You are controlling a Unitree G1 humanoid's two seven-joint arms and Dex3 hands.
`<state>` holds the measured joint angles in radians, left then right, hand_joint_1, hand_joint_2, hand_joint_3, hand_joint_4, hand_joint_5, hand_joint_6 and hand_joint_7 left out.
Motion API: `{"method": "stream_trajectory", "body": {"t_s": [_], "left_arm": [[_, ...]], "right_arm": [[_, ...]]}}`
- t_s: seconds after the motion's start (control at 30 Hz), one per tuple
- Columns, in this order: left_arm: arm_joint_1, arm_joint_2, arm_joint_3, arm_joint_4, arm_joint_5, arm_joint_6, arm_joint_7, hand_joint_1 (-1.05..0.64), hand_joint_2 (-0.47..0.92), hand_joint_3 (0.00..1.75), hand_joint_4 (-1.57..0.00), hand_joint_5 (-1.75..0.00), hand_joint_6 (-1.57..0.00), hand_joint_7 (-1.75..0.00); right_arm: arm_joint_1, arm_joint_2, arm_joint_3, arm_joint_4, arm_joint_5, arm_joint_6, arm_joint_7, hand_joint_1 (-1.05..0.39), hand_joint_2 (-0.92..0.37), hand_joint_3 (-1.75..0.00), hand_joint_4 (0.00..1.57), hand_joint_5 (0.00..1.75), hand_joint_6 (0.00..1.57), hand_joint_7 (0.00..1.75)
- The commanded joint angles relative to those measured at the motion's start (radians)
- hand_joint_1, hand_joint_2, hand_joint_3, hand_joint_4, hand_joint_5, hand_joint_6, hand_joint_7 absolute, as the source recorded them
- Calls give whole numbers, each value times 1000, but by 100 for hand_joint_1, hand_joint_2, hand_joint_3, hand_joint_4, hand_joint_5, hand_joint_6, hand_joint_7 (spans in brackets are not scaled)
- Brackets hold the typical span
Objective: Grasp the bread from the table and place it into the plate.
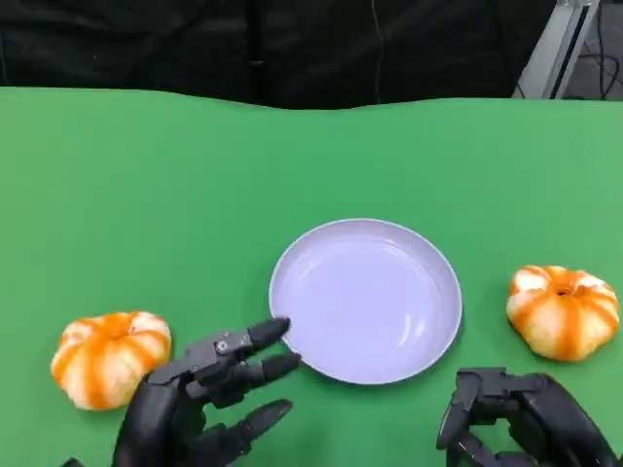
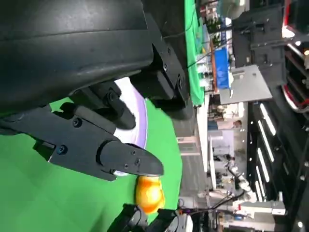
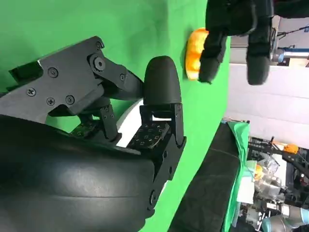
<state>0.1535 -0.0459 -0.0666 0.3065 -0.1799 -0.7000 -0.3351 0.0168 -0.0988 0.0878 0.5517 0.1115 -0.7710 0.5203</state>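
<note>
Bread: two pumpkin-shaped buns on green surface (image 1: 146, 165), left bun (image 1: 110, 356) just beside my left hand (image 1: 200, 404), right bun (image 1: 564, 310) near my right hand (image 1: 521, 418). Plate (image 1: 292, 292) between, bare. Left hand spread, holding nothing; right hand curled inward, also holding nothing. Advice: swing left hand outward over left bun, close gently round sides.

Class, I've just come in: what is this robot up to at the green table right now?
Nothing is held yet. The plate sits empty in the middle of the green table, with one orange-striped bread roll to its left and another bread roll to its right. The left hand hovers open by the plate's rim; the right hand is curled near the right roll.
</note>
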Motion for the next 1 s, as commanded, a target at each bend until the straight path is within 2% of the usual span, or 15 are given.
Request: {"method": "stream_trajectory", "body": {"t_s": [0.03, 0.17, 0.3, 0.43, 0.63, 0.73, 0.83, 1.0], "left_arm": [[7, 51, 57, -91, 20, -15, 29, -67, 92, 14, -60, 0, -51, 0], [9, 62, 78, -112, -17, 9, 20, -69, 92, 15, -58, 0, -51, -1], [-2, 118, 144, -129, -52, 14, 15, -72, 92, 14, -54, 0, -48, 0], [-10, 165, 212, -130, -16, -16, 37, -77, 92, 14, -54, -1, -49, -1], [-23, 224, 312, -102, 79, -79, 105, -80, 92, 19, -65, -5, -57, -3], [-22, 242, 338, -97, 123, -97, 138, -81, 92, 20, -67, -4, -57, -3], [-6, 272, 377, -107, 185, -90, 181, -82, 92, 21, -63, -2, -65, -5], [19, 306, 384, -117, 243, -59, 204, -87, 92, 20, -62, -1, -65, -3]], "right_arm": [[2, -12, -7, -6, 7, 2, -1, -9, -65, -91, 85, 143, 86, 118], [3, -13, -7, -7, 8, 3, 1, -9, -65, -90, 85, 144, 86, 118], [8, -15, -7, -15, 7, 9, -1, -9, -66, -89, 84, 143, 86, 117], [15, -16, -6, -30, 10, 22, 1, -9, -66, -88, 85, 143, 86, 117], [14, -14, -4, -27, 11, 22, 5, -8, -67, -88, 84, 143, 85, 117], [14, -13, -5, -26, 12, 26, 6, -8, -66, -89, 84, 143, 85, 117], [13, -13, -6, -23, 9, 24, 2, -10, -66, -89, 84, 143, 86, 117], [13, -13, -7, -18, 10, 21, 3, -9, -65, -90, 85, 143, 85, 117]]}}
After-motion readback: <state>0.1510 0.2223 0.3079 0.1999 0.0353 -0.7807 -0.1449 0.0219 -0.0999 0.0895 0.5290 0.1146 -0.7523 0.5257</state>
